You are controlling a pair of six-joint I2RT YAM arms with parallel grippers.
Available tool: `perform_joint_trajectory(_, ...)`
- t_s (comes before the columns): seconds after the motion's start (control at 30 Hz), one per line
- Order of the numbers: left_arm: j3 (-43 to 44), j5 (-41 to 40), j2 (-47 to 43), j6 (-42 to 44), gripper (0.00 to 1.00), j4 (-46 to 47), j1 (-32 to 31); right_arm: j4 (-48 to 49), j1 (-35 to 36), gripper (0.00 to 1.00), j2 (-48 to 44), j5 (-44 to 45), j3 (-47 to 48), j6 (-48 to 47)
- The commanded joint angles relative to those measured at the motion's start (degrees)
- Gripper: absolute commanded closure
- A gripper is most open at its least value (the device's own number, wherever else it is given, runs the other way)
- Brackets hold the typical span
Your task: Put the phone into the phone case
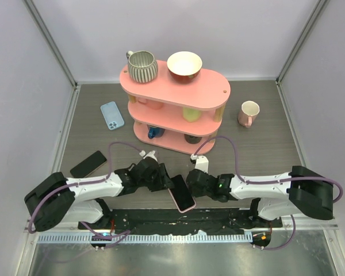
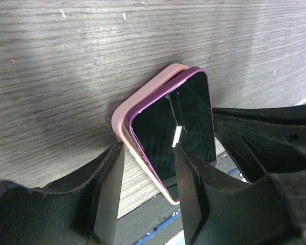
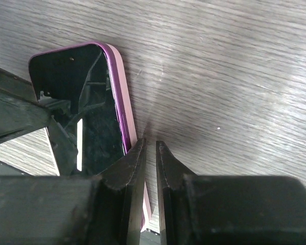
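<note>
A phone (image 1: 181,192) with a black screen and purple rim lies face up at the table's near edge, in a pink phone case (image 1: 188,209). In the left wrist view the phone (image 2: 178,117) sits slightly askew over the case (image 2: 143,97), whose pink edge shows along its left side. My left gripper (image 1: 165,183) (image 2: 149,153) is open and straddles the phone's long left edge. On the phone's right side my right gripper (image 1: 194,181) (image 3: 150,145) stands shut with nothing between its fingers. Its fingertips are beside the case's edge (image 3: 121,87) and the phone (image 3: 76,102).
A pink three-tier shelf (image 1: 175,100) stands at the back, with a striped mug (image 1: 142,66) and a bowl (image 1: 184,64) on top. A light blue phone-shaped item (image 1: 112,115) and a black phone (image 1: 88,164) lie at the left. A pink mug (image 1: 249,112) stands at the right.
</note>
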Motion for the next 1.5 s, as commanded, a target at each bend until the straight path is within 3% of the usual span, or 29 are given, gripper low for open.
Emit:
perform_joint_trajectory(0.0,2.8,-1.9,2.9,1.4,0.52,1.5,-0.3,4.8,0.2,0.8,2.0,-0.7,2.6,2.1)
perform_joint_trajectory(0.27,6.1,-3.1,3.0,4.3,0.54,-6.2,-0.3,3.3,0.2,0.7,4.0,0.8,3.4,5.5)
perform_joint_trajectory(0.4,7.6,-5.4,1.1,5.3,0.54,-11.2,-0.3,-2.3,-0.3,0.59,-2.3,3.8,1.3,7.8)
perform_joint_trajectory(0.53,7.1,-4.2,-2.1,6.3,0.53,-12.9,-0.3,-5.8,-0.4,0.56,-10.5,3.7,-1.5,9.6)
perform_joint_trajectory(0.73,5.4,0.7,-3.3,4.9,0.53,-10.6,-0.3,3.6,1.0,0.41,-17.5,-3.3,-5.7,10.1)
perform_joint_trajectory(0.9,3.1,1.2,-2.6,2.2,0.55,-8.3,-0.3,7.2,3.6,0.33,-13.2,-2.7,-5.3,11.1)
perform_joint_trajectory(1.07,2.5,1.7,-1.2,1.4,0.57,-6.3,-0.2,10.6,6.1,0.32,-6.3,-1.3,-4.5,10.9)
perform_joint_trajectory(1.47,-0.3,4.8,0.6,-1.8,0.64,-1.5,-0.1,13.8,7.1,0.3,-1.0,0.4,-4.2,12.3)
